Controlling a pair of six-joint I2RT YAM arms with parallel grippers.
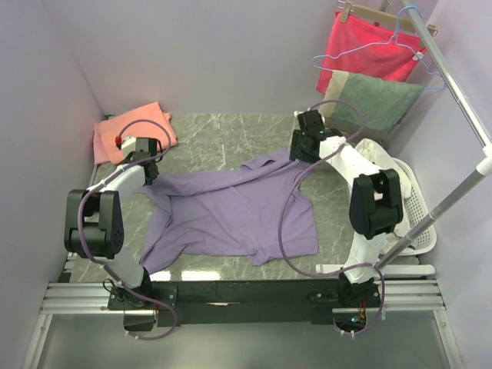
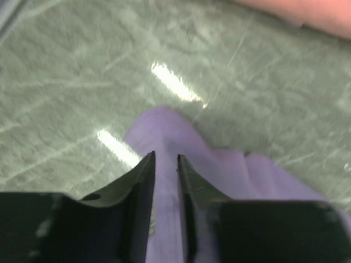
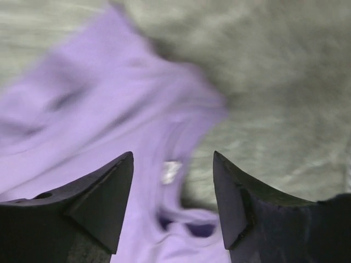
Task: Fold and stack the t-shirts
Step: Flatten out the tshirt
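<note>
left fingers (image 2: 147,175) are slightly open over the purple tee (image 1: 231,215). only a thin slit shows between them and lavender cloth fills it, with a hump of fabric poking out just past the tips. in the top view those fingers are over the tee's left sleeve end, near the left edge of the tabletop (image 1: 223,138), about halfway between the near and far edges.

right fingers (image 3: 118,189) are spread wide with nothing in them. they hang over the tee's collar, and a small pale label (image 3: 171,171) shows right between the tips. that view is blurry, so i can't tell if the tips touch the cloth or sit just above it. from the top camera this is the tee's far right end, nearer the far edge than the near one.

the purple tee itself lies open and a bit rumpled across the middle of the tabletop. its hem is close to the near edge, one sleeve is pulled out to the left and the collar end is drawn up toward the far right.

the pink tee (image 1: 131,132) lies in the far left corner, just beyond the left fingers and apart from the purple one. its edge also shows in the top right of the left wrist view.

off the far right corner a red cloth (image 1: 361,46) and a grey-green towel (image 1: 369,104) hang on a rack, and a white basket (image 1: 419,219) sits past the right edge.
</note>
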